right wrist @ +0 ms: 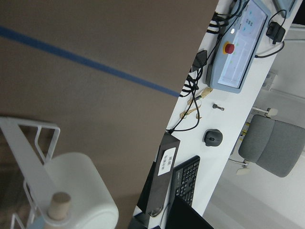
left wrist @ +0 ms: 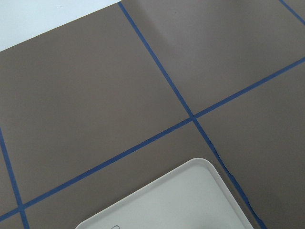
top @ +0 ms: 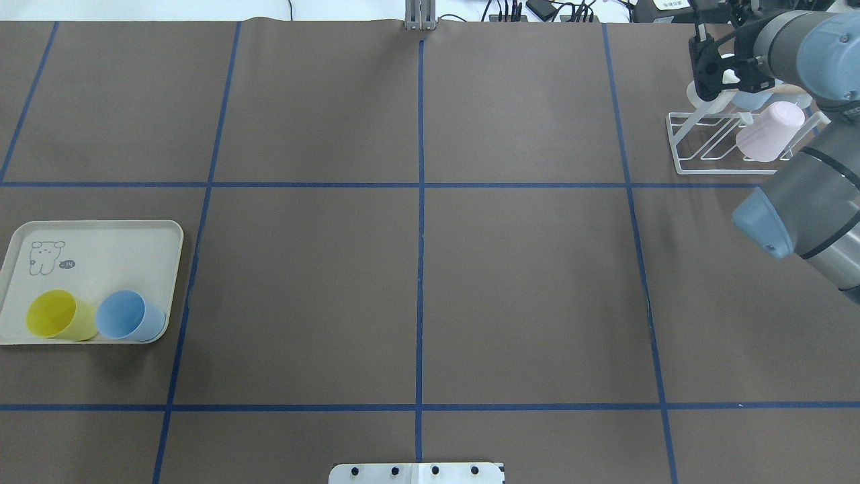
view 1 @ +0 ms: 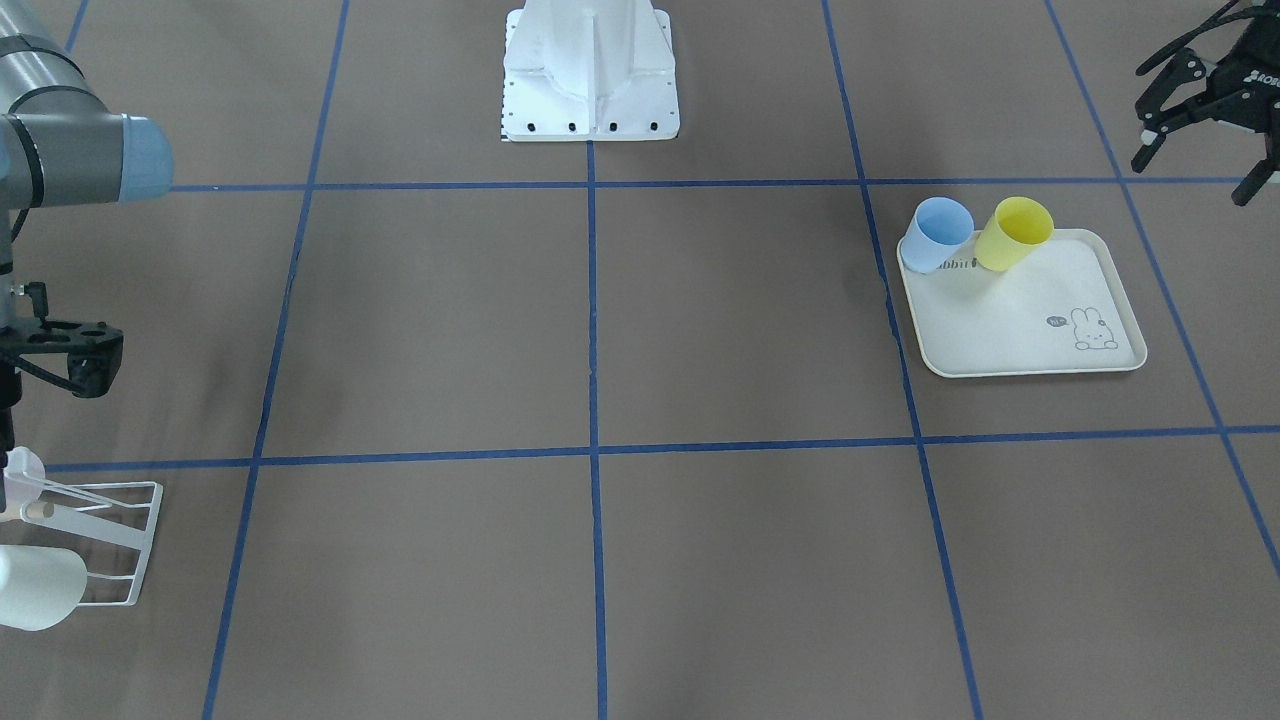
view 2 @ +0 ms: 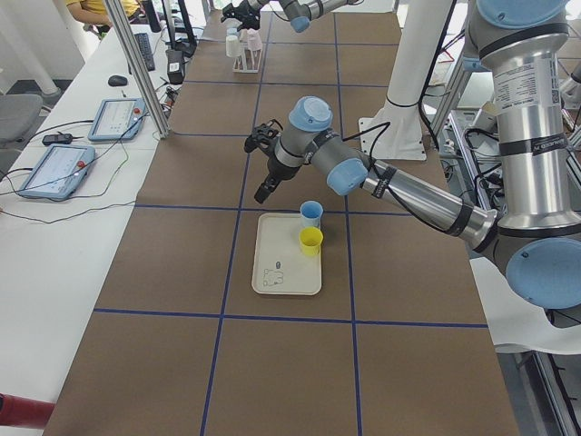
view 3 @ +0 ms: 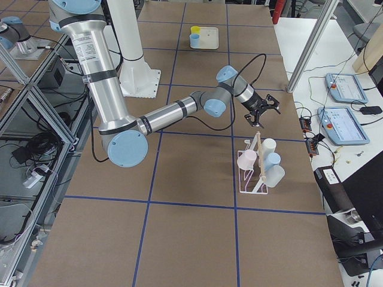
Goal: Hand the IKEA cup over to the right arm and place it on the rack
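Note:
Two IKEA cups, one blue (view 1: pixel 938 233) and one yellow (view 1: pixel 1012 232), stand upright side by side on the cream tray (view 1: pixel 1030 350). My left gripper (view 1: pixel 1195 165) hangs open and empty above the table, just beyond the tray and nearer the robot's side. The white wire rack (top: pixel 699 144) sits at the far right of the table and carries a pink cup (top: pixel 769 131) and other pale cups. My right gripper (top: pixel 713 77) hovers beside the rack's far end, open, holding nothing. The right wrist view shows a white cup (right wrist: pixel 76 191) beside the rack's dowel tip (right wrist: pixel 58 205).
The robot's white base plate (view 1: pixel 590 90) stands at the table's middle edge. A side bench (view 3: pixel 335 119) past the rack holds tablets and cables. A person's sleeve (view 2: pixel 91 9) shows at the far end.

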Robot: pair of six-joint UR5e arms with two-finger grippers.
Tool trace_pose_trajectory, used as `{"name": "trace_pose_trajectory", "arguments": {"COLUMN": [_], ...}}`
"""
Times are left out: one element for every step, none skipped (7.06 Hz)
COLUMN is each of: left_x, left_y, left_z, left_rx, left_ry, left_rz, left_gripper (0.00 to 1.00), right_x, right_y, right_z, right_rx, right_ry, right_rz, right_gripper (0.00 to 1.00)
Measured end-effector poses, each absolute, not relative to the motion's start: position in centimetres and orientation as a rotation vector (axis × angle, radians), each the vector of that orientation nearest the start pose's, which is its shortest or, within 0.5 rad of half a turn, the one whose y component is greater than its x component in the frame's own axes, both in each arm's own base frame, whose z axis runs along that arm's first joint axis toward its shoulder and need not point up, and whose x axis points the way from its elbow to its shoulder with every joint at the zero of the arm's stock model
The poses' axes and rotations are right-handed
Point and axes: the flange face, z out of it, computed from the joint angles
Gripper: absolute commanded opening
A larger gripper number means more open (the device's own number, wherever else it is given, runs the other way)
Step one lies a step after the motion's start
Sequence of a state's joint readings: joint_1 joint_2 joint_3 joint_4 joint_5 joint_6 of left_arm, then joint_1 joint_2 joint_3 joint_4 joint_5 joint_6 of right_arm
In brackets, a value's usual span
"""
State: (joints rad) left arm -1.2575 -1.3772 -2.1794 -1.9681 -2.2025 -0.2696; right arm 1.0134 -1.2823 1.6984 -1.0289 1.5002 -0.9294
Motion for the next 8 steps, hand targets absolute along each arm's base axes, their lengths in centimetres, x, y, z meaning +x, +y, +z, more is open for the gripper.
{"name": "trace_pose_trajectory", "arguments": {"left_x": [5.2,5.0,4.8,5.2,6.2,8.0,10.5,13.2], "left_y": [-40.6,-40.1,-39.2,-38.3,-37.7,-37.5,-37.2,-36.7], "left_z": [41.0,41.8,42.6,43.7,45.6,47.7,49.6,51.6], "left_rx": [0.583,0.586,0.591,0.588,0.581,0.570,0.551,0.533], "left_ry": [0.772,0.761,0.771,0.797,0.818,0.828,0.839,0.856], "left_rz": [0.286,0.275,0.250,0.220,0.201,0.179,0.158,0.140], "left_gripper": [1.00,1.00,1.00,1.00,1.00,1.00,1.00,1.00], "right_x": [-20.9,-21.0,-21.1,-21.8,-23.5,-25.5,-26.9,-27.8], "right_y": [-58.3,-56.5,-54.7,-53.0,-51.5,-50.1,-49.3,-48.8], "right_z": [37.1,34.9,32.7,30.9,29.8,29.3,29.1,29.0], "right_rx": [1.053,1.073,1.066,1.033,0.974,0.919,0.887,0.864], "right_ry": [0.068,-0.160,-0.366,-0.541,-0.681,-0.769,-0.811,-0.838], "right_rz": [-1.175,-0.985,-0.834,-0.727,-0.650,-0.608,-0.594,-0.578], "right_gripper": [1.00,1.00,1.00,1.00,1.00,1.00,1.00,1.00]}}
